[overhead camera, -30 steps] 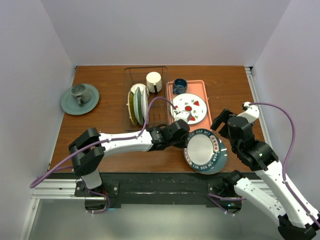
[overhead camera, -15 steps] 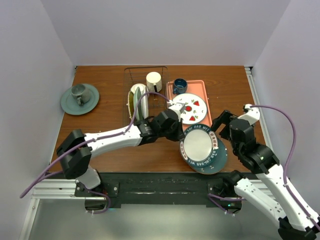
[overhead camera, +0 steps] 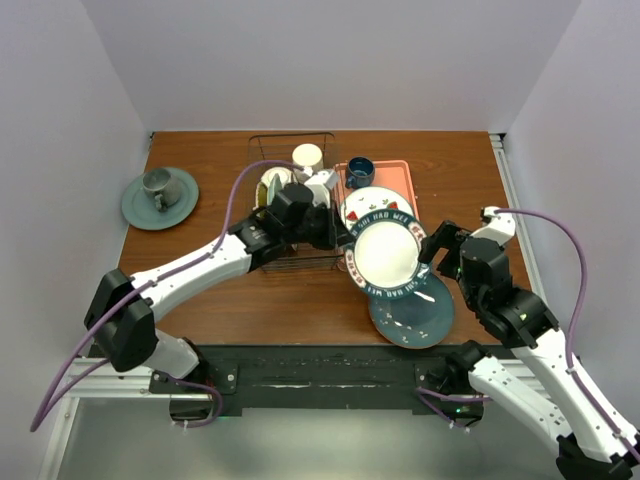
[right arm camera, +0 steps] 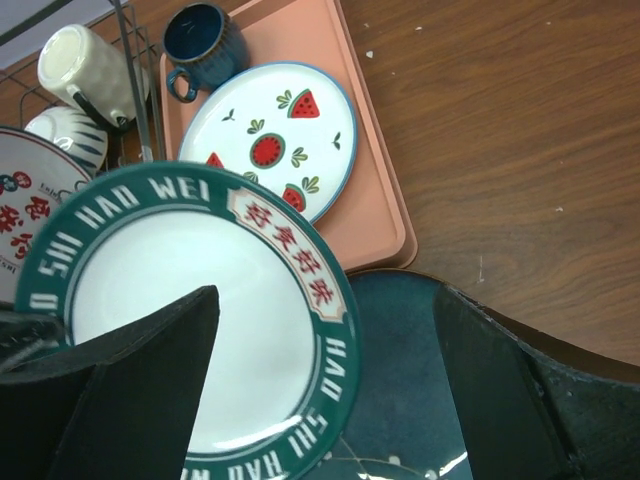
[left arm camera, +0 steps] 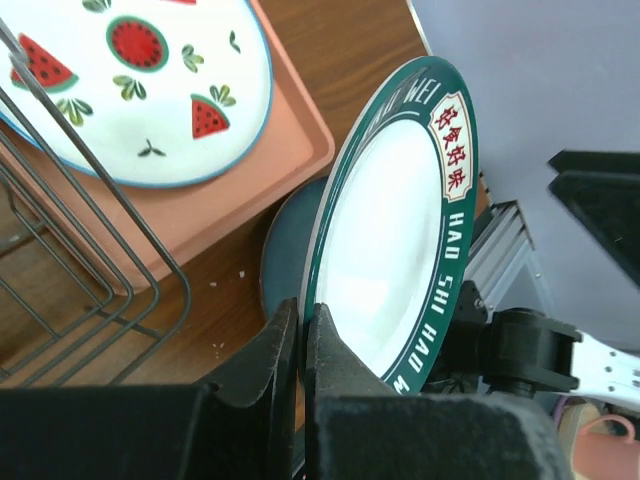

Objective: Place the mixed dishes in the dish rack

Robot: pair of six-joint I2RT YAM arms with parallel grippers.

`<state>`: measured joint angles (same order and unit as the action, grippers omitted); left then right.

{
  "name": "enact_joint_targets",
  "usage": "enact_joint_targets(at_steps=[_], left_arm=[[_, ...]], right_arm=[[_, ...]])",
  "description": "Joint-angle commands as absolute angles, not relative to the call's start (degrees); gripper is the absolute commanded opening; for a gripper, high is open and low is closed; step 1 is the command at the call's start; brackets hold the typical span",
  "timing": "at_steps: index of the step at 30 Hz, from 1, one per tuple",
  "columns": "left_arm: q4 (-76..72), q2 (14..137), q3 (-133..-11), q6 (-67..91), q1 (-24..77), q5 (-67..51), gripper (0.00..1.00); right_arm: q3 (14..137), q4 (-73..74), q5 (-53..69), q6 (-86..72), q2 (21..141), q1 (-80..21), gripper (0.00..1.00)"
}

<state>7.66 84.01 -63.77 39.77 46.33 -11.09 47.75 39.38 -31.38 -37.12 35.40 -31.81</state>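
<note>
My left gripper [overhead camera: 345, 250] [left arm camera: 303, 315] is shut on the rim of a teal-rimmed plate with a white centre [overhead camera: 385, 255] [left arm camera: 400, 230] and holds it tilted in the air, just right of the dish rack [overhead camera: 290, 205]. A second dark teal plate [overhead camera: 412, 312] [right arm camera: 410, 380] lies flat on the table below it. The rack holds a cream mug [overhead camera: 307, 157] [right arm camera: 85, 60], a cream bowl [right arm camera: 65, 135] and upright plates partly hidden by my left arm. My right gripper [overhead camera: 445, 250] [right arm camera: 325, 300] is open and empty in the air at the right edge of the held plate.
A pink tray [overhead camera: 400, 180] right of the rack holds a white plate with red fruit [overhead camera: 372, 203] [right arm camera: 270, 140] and a dark blue mug [overhead camera: 360, 172] [right arm camera: 200, 40]. A grey-green cup with saucer [overhead camera: 160, 197] sits at the far left.
My left gripper has lifted the white-centred plate off the lower teal plate, carried it back and left toward the rack, and tilted it up. My right arm has hardly moved.
</note>
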Motion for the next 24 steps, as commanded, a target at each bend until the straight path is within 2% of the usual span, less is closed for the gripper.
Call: enact_joint_targets(at_steps=[1,12,19,20,22,23,24], left_arm=[[-1.4,79.3,-64.2,40.9,42.1,-19.1,0.0],[-14.4,78.0,-61.2,47.9,38.3,-32.6,0.0],[-20.3,78.0,-59.0,50.4,37.8,-36.8,0.0],[-20.9,78.2,-58.8,50.8,37.7,-37.6,0.0],[-22.1,78.5,-58.3,51.4,37.7,-38.3,0.0],[-22.3,78.9,-58.3,51.5,37.7,-38.6,0.0],[-22.8,79.2,-58.3,51.6,37.5,-38.9,0.0]], right_arm=[[47.1,35.1,-26.3,-32.3,35.2,-31.7,0.89],[43.7,26.7,-15.6,-32.7,32.4,-31.8,0.69],[42.7,24.2,-15.6,-36.5,28.2,-31.7,0.44],[42.7,24.2,-15.6,-37.1,27.9,-31.8,0.35],[42.7,24.1,-15.6,-37.4,27.3,-31.8,0.22],[42.8,24.2,-15.6,-37.6,27.2,-31.8,0.09],[43.1,24.3,-15.6,-37.8,27.2,-31.8,0.0]])
